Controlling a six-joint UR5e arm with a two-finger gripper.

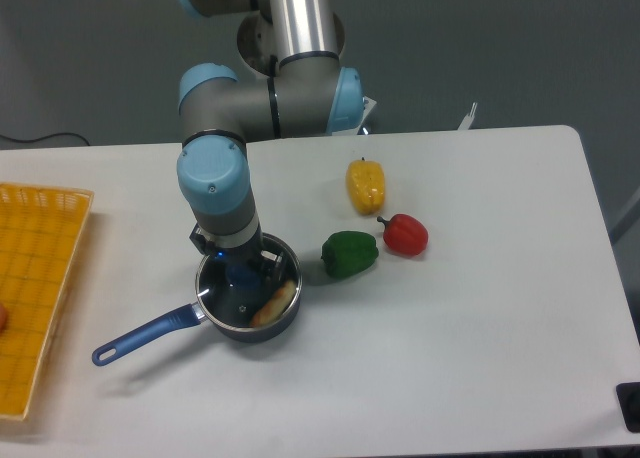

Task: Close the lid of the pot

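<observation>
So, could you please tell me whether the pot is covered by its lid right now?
Covered, apparently: the pot lid lies level over the pot; seating cannot be confirmed.

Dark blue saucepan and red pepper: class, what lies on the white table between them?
A green bell pepper lies between the saucepan and the red pepper, as the fixed camera shows.

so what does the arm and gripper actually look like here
The arm is built of polished silver tubes linked by grey joint housings with light blue round caps. The wrist section is dark grey. The gripper below it is small and black, with a faint blue light glowing on it. No loose cables show along the arm.
</observation>
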